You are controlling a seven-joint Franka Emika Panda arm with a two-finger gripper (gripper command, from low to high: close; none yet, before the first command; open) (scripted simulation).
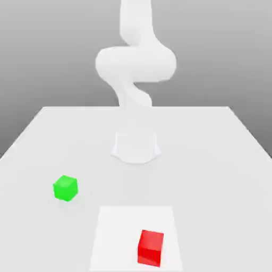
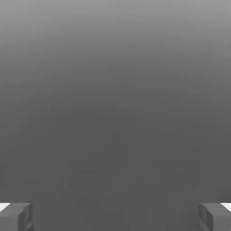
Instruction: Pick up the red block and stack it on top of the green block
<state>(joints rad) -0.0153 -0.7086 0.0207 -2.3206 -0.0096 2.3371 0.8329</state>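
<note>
The red block [image 1: 151, 247] rests on the white table near the front edge, a little toward the exterior view's right. The green block [image 1: 65, 188] sits farther back, toward the exterior view's left, well apart from the red one. Both cubes stand free, with nothing touching them. In the hand view my gripper [image 2: 115, 217] is open: its two grey fingertips [image 2: 16, 216] stand far apart with nothing between them, and only a plain grey background lies behind them.
The white arm [image 1: 135, 64] rises from its round base [image 1: 136, 146] at the middle of the table [image 1: 212, 175] and climbs past the top of the exterior view. A paler square patch [image 1: 114, 234] on the tabletop lies under the red block.
</note>
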